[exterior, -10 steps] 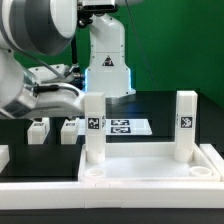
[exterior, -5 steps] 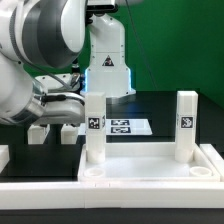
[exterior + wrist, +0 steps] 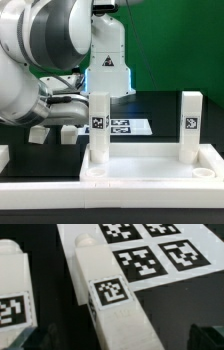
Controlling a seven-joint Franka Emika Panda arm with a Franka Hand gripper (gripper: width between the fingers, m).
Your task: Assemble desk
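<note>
The white desk top (image 3: 150, 168) lies in front with two tagged legs standing in its far corner sockets, one on the exterior view's left (image 3: 99, 126) and one on its right (image 3: 190, 124). Two loose legs (image 3: 68, 131) (image 3: 38, 133) lie on the black table behind it. In the wrist view one loose leg (image 3: 112, 297) lies straight below my gripper (image 3: 125, 339), and the other leg (image 3: 14, 286) lies beside it. The gripper is open, with a dark finger (image 3: 205, 335) on each side of the leg and not touching it. In the exterior view the arm hides the fingers.
The marker board (image 3: 126, 127) lies flat on the table behind the desk top; it also shows in the wrist view (image 3: 150, 249), just past the loose legs. The robot base (image 3: 108, 65) stands at the back. A white rail (image 3: 4, 155) lies at the exterior view's left edge.
The arm has swung lower and toward the exterior view's right, over the two loose legs. The loose legs have about kept their places, but the standing legs have shifted a little to the exterior view's right with the desk top.
</note>
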